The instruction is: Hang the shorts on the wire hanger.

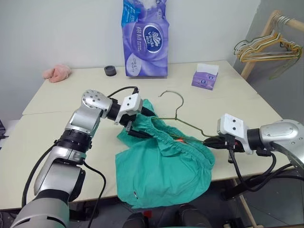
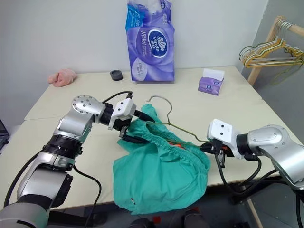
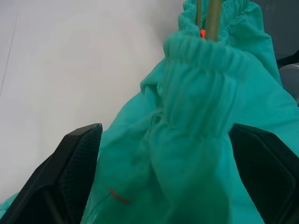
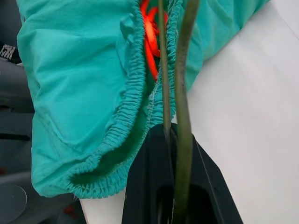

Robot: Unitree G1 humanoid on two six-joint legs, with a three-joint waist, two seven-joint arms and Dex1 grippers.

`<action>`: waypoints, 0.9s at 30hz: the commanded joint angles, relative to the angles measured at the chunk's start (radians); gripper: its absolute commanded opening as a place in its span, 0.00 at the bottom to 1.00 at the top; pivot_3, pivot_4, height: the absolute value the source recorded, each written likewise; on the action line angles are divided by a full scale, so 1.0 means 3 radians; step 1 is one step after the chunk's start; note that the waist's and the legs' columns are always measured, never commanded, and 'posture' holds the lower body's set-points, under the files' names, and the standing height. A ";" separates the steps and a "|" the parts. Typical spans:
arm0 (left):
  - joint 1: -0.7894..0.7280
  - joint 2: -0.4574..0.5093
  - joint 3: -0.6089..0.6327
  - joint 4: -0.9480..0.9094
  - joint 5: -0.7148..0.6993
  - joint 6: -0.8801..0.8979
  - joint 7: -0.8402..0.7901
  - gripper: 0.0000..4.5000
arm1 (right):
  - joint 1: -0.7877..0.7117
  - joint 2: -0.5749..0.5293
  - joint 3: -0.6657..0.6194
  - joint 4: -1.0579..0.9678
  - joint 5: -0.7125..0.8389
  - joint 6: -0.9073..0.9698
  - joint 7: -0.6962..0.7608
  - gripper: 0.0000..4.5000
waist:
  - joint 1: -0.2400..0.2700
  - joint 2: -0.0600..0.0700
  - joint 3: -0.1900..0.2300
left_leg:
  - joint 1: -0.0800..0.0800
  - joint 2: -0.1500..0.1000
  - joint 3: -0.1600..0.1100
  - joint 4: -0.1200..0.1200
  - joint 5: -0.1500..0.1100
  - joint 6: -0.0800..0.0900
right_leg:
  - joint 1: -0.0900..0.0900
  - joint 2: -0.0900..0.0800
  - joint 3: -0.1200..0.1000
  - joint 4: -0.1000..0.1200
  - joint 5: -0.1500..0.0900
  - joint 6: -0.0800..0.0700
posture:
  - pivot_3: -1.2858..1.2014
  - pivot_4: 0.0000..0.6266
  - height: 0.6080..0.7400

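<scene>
The right gripper (image 2: 203,147) is pinching the wire hanger (image 2: 183,129), which runs toward ten o'clock through the shorts (image 2: 161,166); the farther left gripper (image 2: 132,133), wide open, is straddling their waistband.

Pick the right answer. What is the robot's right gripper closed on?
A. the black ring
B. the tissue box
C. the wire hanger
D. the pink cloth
C: the right gripper is shut on the thin wire hanger, whose other end runs into the waistband of the green shorts.
</scene>
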 commanded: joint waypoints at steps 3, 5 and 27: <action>0.0061 -0.0082 0.0006 -0.0133 -0.0061 0.0092 -0.0022 0.91 | -0.0114 0.0021 -0.0040 -0.0181 -0.0005 -0.0059 0.0012 0.00 | -0.0005 0.0000 0.0000 | 0.0000 0.0000 -0.0001 0.0002 0.0000 0.0000 | 0.0000 0.0000 -0.0001 0.0003 0.0000 0.0000 | 0.45 0.06 1.00; 0.0091 -0.0091 0.0006 -0.0162 -0.0069 0.0138 -0.0029 0.80 | -0.0120 0.0035 -0.0039 -0.0189 -0.0014 -0.0058 0.0006 0.00 | -0.0005 0.0000 0.0000 | 0.0000 0.0000 -0.0002 0.0004 0.0000 0.0000 | 0.0000 0.0000 -0.0002 0.0004 0.0000 0.0000 | 0.45 0.06 1.00; 0.0332 -0.0121 -0.0010 -0.0320 0.0012 0.0162 0.0085 0.00 | 0.0046 -0.0349 -0.0399 -0.0042 -0.0238 -0.0493 0.0363 0.59 | 0.0000 0.0001 -0.0001 | -0.0001 -0.0001 -0.0004 0.0012 0.0000 0.0000 | 0.0003 -0.0001 -0.0005 0.0007 0.0001 -0.0001 | 0.44 0.07 1.00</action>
